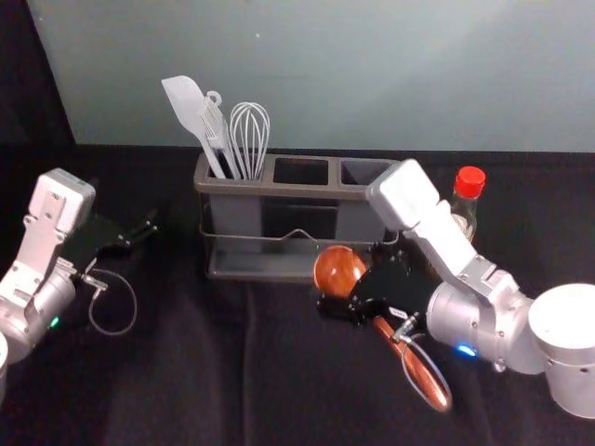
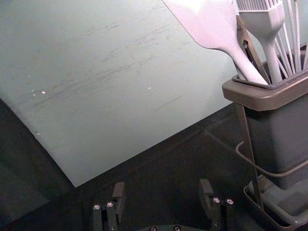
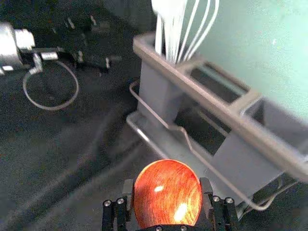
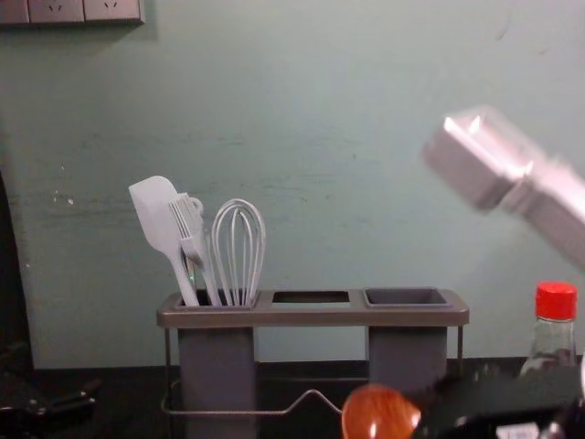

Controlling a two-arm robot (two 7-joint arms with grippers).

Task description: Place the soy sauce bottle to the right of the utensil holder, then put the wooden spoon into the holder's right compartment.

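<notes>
- Far left, high on the wall: pale rectangular wall sockets [image 4: 57, 9], with slots visible in the chest view.
- Left: the left tool [image 1: 141, 234] stands over the dark, cloth-covered desk [image 1: 186, 372], near the holder and apart from it. Condition: released, jaws spread with a gap between them. A green light shows on its arm.
- Centre-left: grey-brown plastic utensil holder [image 1: 307, 189] with a thin wire rail along its front. Its left compartment bears a pale flat spatula [image 1: 189, 104], a pale bristled brush [image 1: 214, 130] and a pale wire whisk [image 1: 250, 125], heads up. The spatula leans to the left.
- Centre-right: glossy reddish-brown wooden spoon [image 1: 339, 269], located in front of the holder, outside its right compartment. Bowl points towards the holder; handle slants back to the right. Contact with the holder cannot be determined.
- Right: the right tool [image 1: 351, 283], in front of the holder's right part. Condition: clenched on the wooden spoon close to the bowl. A blue light shows on its arm; a small white tag [image 1: 398, 313] carries print too small to read.
- Far right: clear soy sauce bottle with red cap [image 1: 469, 182], upright, right of the holder, partly hidden by the right arm. Its label is not legible.
</notes>
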